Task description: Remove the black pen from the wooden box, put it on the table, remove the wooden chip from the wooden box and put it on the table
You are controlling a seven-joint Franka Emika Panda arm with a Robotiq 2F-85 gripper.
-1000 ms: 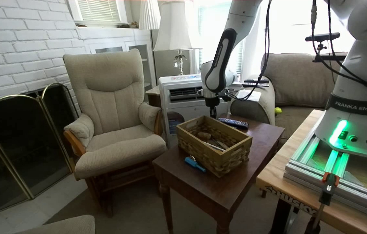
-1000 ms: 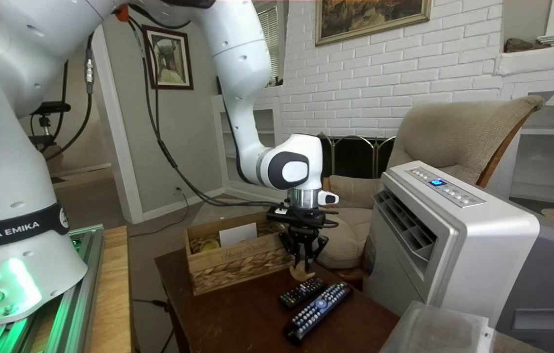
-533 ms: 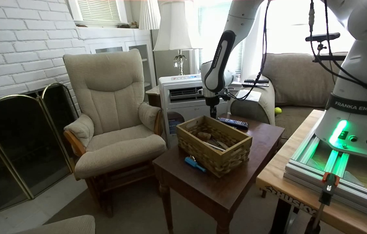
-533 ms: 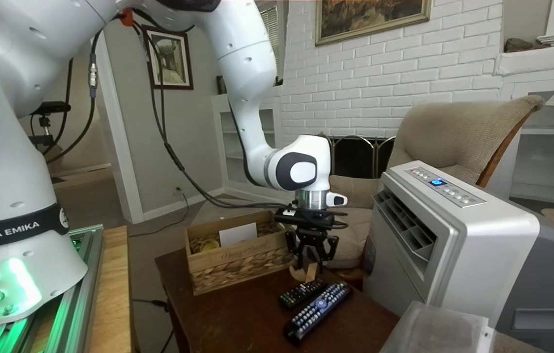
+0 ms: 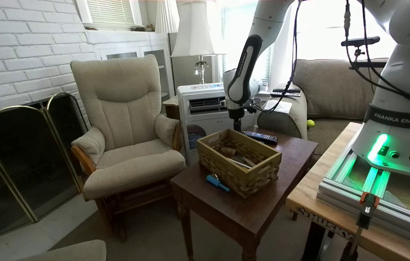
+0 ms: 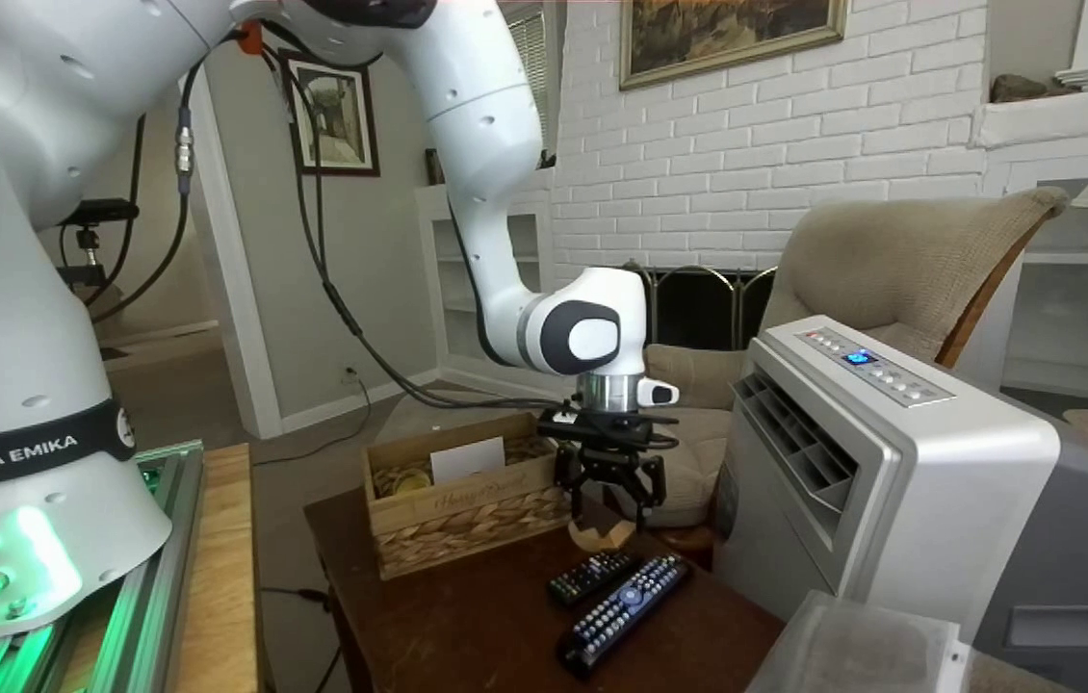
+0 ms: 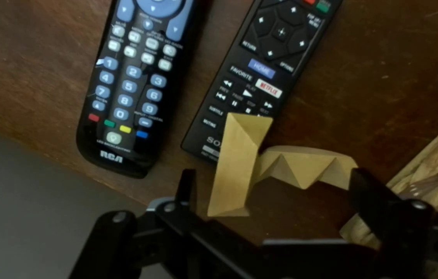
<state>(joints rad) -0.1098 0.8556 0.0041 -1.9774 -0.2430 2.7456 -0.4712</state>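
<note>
the step in hand looks like the last one, setting down the wooden chip (image 7: 236,166). i take that to be the straight tan bar, though the notched wooden piece (image 7: 304,164) just beside it might answer to the name too. both are on the tabletop (image 6: 486,626), past one corner of the wooden box (image 6: 472,527), between that corner and the tabletop's edge. in the wrist view one end of the bar overlaps the sony remote (image 7: 261,77); whether it rests on the remote or on the tabletop next to it, i cannot tell. the rca remote (image 7: 130,77) lies beyond, nearer that edge.

the pincer (image 6: 608,520) has its jaws spread wide over the two pieces and grips nothing; a gap shows between the bar and the jaw nearest it.

the black pen can't be made out in any view, so whether its half of the task is done is uncertain.

if the bar sits well, the next move calls for a straight lift with wide jaws. one jaw looks close to the notched piece's end and the box wall, so a sideways sweep could drag the piece or nudge the box. backing off should wait for height above the box rim.
</note>
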